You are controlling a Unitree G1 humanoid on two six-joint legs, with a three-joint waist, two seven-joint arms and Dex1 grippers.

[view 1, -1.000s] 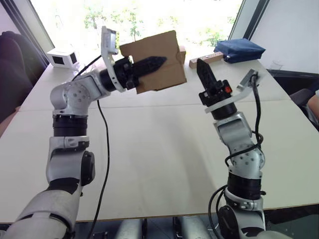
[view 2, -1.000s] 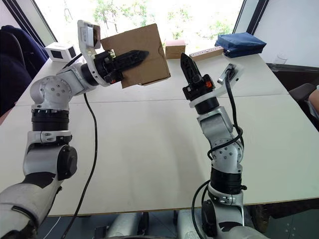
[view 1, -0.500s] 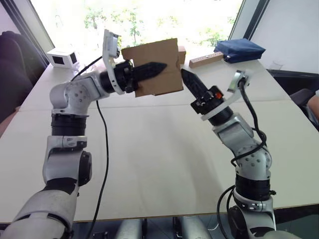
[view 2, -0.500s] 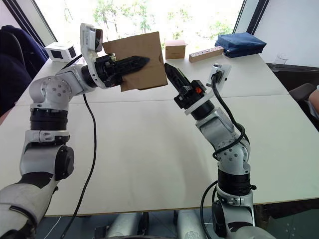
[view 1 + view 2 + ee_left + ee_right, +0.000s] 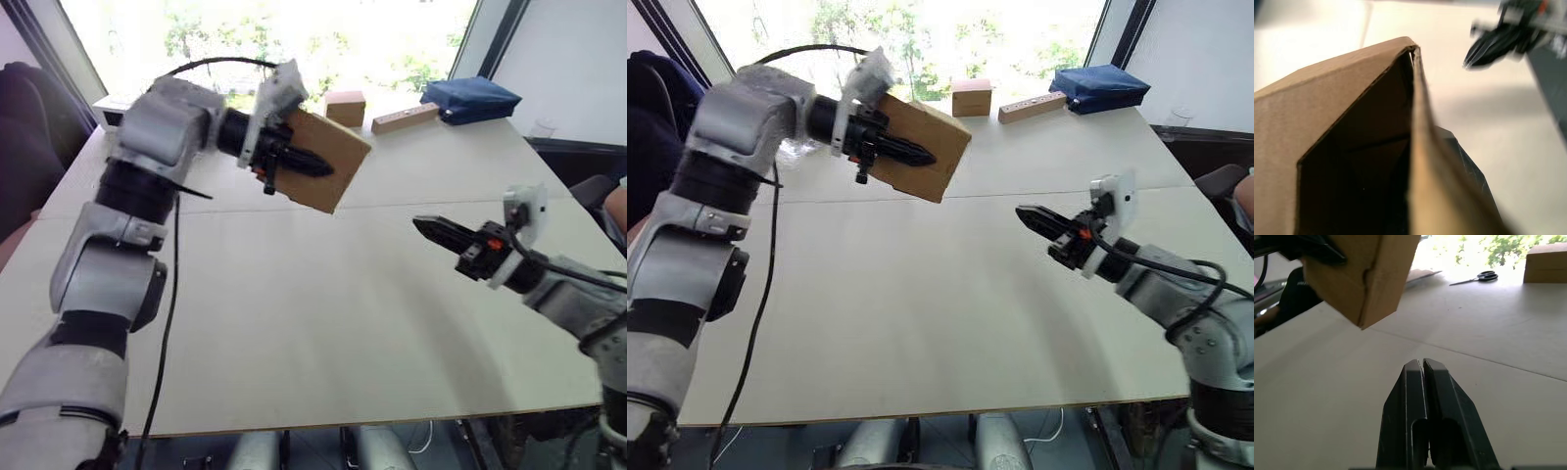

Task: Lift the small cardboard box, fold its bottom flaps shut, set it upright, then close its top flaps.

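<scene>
White table (image 5: 294, 323) by bright window, small cardboard box (image 5: 328, 166) held aloft

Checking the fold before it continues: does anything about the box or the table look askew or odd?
The small cardboard box hangs tilted in the air, one corner pointing down at the table, clamped by the left gripper. Its open end gapes, unfolded. The right gripper is shut and apart from it. Nothing looks torn or spilled.

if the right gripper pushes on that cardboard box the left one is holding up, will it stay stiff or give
The small cardboard box would probably give: the left wrist view shows it hollow, with thin walls. It seems light, since the left gripper alone holds it off the table. Pinched on one wall, it may pivot when the shut right gripper pushes.
</scene>
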